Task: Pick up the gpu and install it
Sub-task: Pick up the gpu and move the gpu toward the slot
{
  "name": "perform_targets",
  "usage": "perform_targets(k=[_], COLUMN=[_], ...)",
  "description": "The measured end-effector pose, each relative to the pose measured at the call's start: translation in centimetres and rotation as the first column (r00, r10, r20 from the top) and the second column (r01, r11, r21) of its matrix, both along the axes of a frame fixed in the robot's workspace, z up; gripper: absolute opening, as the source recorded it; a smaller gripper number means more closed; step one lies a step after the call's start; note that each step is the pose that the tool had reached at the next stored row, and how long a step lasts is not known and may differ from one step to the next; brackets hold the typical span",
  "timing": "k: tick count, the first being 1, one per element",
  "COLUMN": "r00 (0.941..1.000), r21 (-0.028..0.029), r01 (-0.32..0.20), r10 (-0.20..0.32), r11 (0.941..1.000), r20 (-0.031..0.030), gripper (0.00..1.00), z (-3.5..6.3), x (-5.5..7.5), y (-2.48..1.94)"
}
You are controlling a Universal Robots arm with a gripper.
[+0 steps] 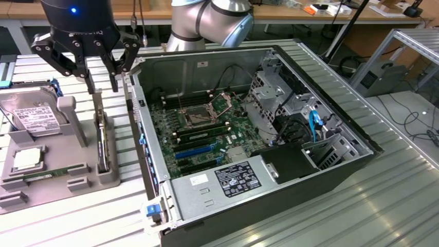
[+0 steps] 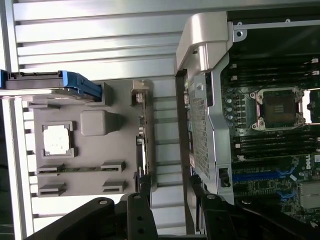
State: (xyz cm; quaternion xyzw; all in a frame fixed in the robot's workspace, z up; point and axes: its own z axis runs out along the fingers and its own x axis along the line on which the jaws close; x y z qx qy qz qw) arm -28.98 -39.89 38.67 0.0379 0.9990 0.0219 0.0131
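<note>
Dark and thin, the gpu (image 1: 102, 144) stands on its long edge in a slot of the grey holder (image 1: 75, 181), along the holder's side nearest the computer case (image 1: 322, 172). The exterior view shows it as a narrow upright blade, so its height is plain. My wrist view looks down on it and gives its top edge as a fine line, with a pale metal piece at the end lying toward the hard drive (image 1: 31, 117). Its long axis runs alongside the case's side wall. One flat face is turned to the case, the other to the rest of the holder.

My gripper (image 1: 103, 85) hangs above the holder, jaws partly open, with nothing between them and nothing touched. In the wrist view one of my fingertips (image 2: 145, 186) overlaps one end of the card, while the other sits over the case's side wall. I cannot tell whether the card lies squarely under me.

Further out, the holder carries a square processor chip (image 1: 28, 159). The case lies open on the ribbed metal table, its motherboard (image 1: 205, 128) facing up.
</note>
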Motion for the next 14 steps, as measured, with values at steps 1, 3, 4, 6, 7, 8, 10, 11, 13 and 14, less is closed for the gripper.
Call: perform_targets(k=[1, 3, 4, 6, 7, 8, 10, 11, 13, 14], r00=[1.0000, 1.0000, 1.0000, 1.0000, 1.0000, 1.0000, 1.0000, 1.0000, 1.0000, 1.0000], r21=[0.0000, 0.0000, 0.0000, 0.0000, -0.0001, 0.0000, -0.0001, 0.0000, 0.0000, 0.0000], r01=[0.000, 0.000, 0.000, 0.000, 0.000, 0.000, 0.000, 0.000, 0.000, 0.000], r10=[0.000, 0.000, 0.000, 0.000, 0.000, 0.000, 0.000, 0.000, 0.000, 0.000], r11=[1.0000, 1.0000, 1.0000, 1.0000, 1.0000, 1.0000, 1.0000, 1.0000, 1.0000, 1.0000], r20=[0.0000, 0.0000, 0.0000, 0.0000, -0.0001, -0.0001, -0.0001, 0.0000, -0.0001, 0.0000], gripper=[0.42, 0.42, 0.42, 0.42, 0.42, 0.42, 0.42, 0.42, 0.42, 0.42], z=[-0.02, -0.09, -0.12, -0.19, -0.22, -0.27, -0.32, -0.36, -0.41, -0.43], x=[-0.06, -0.19, -0.25, -0.40, -0.47, -0.59, -0.73, -0.82, -0.96, -1.04], y=[0.00, 0.00, 0.00, 0.00, 0.00, 0.00, 0.00, 0.00, 0.00, 0.00])
